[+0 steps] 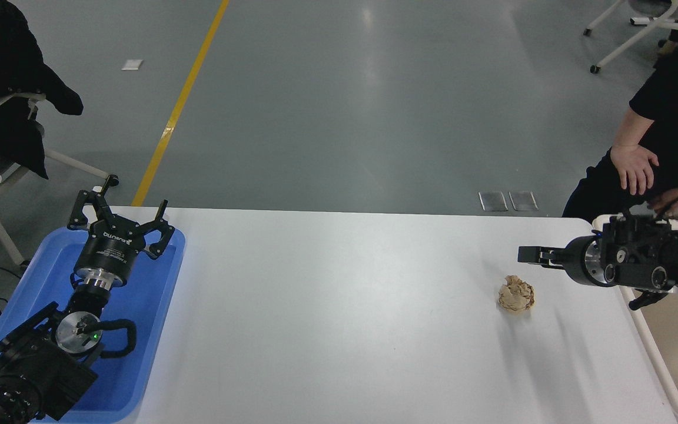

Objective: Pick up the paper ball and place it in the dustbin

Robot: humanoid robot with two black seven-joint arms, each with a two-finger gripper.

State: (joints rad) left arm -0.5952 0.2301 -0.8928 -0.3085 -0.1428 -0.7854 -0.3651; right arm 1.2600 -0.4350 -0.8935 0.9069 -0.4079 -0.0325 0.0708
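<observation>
Paper ball [516, 294] lies on white counter [327, 306], near the right edge, untouched. Right gripper [528, 255] hangs just above and beyond it, pointing left; seen edge-on, jaws' gap cannot be told. Best approach, I judge: swing over the ball, descend straight, close gently round its middle. Dustbin [651, 347] at counter's right shows a pale, bare inside. Left gripper [120, 215] parked, jaws wide, over blue tray [150, 330], nothing else in it.

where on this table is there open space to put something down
Bare tabletop runs from the blue tray at the left edge to the paper ball near the right. It is crowded on the right, where the right end effector hangs by the ball, beside the dustbin.
</observation>
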